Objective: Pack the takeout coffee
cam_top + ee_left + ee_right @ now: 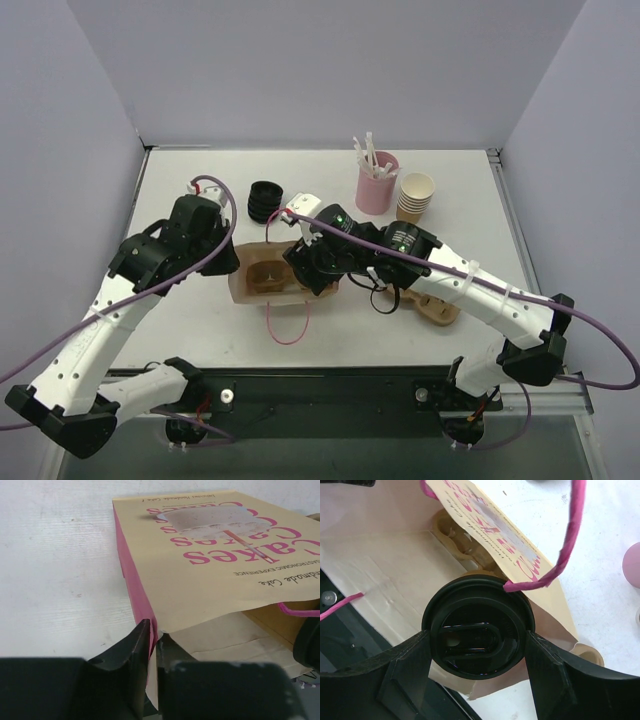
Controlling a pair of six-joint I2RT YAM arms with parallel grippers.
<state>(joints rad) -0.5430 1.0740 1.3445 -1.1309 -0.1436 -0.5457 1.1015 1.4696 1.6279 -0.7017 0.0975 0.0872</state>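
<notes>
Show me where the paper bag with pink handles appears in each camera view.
Top external: the paper bag lies on its side, just left of centre.
Left wrist: the bag fills the upper right, printed side up.
Right wrist: the bag's open mouth surrounds the takeout coffee at centre.
Shared landmark: the pink handle cord, seen in all three.

Both arms pair white link shells with black joint housings: the left arm point(95, 330) and the right arm point(480, 295). A purple cable point(233, 232) trails along each, well behind the jaws. The jaws are matte black, blocky wedges with fine layered ridges. Just behind the right jaws a green light point(341, 214) glows on the black wrist. Farthest from the jaws, red wires point(205, 408) show at the bases.
</notes>
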